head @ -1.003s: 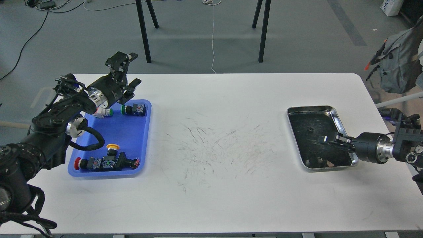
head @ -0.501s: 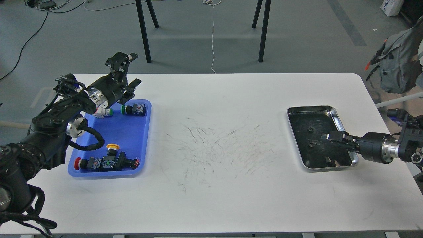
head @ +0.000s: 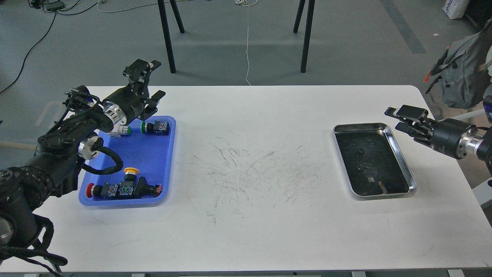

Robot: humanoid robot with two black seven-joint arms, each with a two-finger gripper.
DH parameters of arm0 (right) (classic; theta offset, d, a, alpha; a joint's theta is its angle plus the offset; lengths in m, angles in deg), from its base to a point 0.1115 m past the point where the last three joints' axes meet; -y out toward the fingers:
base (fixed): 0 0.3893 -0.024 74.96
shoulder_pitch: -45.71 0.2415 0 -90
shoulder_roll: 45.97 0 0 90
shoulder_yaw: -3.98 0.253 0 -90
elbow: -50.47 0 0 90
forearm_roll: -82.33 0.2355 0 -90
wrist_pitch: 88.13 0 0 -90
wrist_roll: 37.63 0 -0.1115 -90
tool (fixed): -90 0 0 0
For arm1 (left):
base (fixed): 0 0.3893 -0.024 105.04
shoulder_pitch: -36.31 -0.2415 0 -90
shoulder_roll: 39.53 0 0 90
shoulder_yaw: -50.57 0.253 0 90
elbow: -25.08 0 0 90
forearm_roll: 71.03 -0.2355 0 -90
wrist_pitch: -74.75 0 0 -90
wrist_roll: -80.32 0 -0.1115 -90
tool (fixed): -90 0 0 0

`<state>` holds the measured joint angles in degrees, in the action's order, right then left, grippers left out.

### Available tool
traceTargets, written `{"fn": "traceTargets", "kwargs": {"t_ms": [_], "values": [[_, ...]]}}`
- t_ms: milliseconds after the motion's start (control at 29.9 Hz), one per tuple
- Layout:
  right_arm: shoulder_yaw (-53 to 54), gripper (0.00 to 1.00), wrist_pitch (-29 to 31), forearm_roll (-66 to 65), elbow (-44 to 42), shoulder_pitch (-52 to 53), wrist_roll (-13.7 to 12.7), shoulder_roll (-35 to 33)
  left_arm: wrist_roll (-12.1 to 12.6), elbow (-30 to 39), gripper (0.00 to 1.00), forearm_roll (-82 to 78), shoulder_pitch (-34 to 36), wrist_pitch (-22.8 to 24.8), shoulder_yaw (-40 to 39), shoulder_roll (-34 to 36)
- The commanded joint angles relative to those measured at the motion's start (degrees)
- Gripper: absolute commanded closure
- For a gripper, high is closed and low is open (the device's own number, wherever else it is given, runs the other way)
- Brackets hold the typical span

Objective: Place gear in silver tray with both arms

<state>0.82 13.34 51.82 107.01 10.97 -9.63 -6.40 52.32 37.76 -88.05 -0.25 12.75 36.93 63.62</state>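
The silver tray [head: 380,157] lies on the right of the white table [head: 253,134], its dark floor showing. Three small dark round pieces [head: 360,167] lie on that floor; they are too small to tell whether they are gears. My right gripper [head: 400,118] hovers open and empty just past the tray's far right corner, above the table. My left gripper [head: 149,82] is open and empty, raised above the far edge of the blue tray [head: 153,154] at the left.
The blue tray holds several push-button switches with green [head: 153,127], yellow [head: 131,174] and red [head: 100,190] caps. Black stand legs [head: 166,36] rise behind the table. A grey backpack [head: 463,73] sits at the far right.
My right gripper has lifted out of the silver tray and drawn back up to the right, off the tray's near part. My left arm has hardly moved.
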Motion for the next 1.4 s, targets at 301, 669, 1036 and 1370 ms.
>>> {"fn": "traceTargets", "kwargs": {"t_ms": [301,669,1036,1370], "values": [[12.91,0.18,-6.63,12.83,-1.43,-3.67,0.00,7.79,0.00,-0.02,0.00,3.40,0.35,0.00,-7.45,-0.32],[17.21,0.01,-8.13,32.00,-1.52,-4.11,0.00,18.87,0.00,0.59,0.00,4.01,-0.53,0.00,-7.45,-2.69],[19.59,0.01,-6.63,32.62,-0.82,-5.34,-6.38,23.18,0.00,0.68,0.00,8.75,-1.15,0.00,-8.24,-1.55],[21.96,0.01,-6.72,33.42,-3.36,-5.16,-6.56,26.17,0.00,7.25,0.00,9.73,-0.80,0.00,-8.33,3.46]]}}
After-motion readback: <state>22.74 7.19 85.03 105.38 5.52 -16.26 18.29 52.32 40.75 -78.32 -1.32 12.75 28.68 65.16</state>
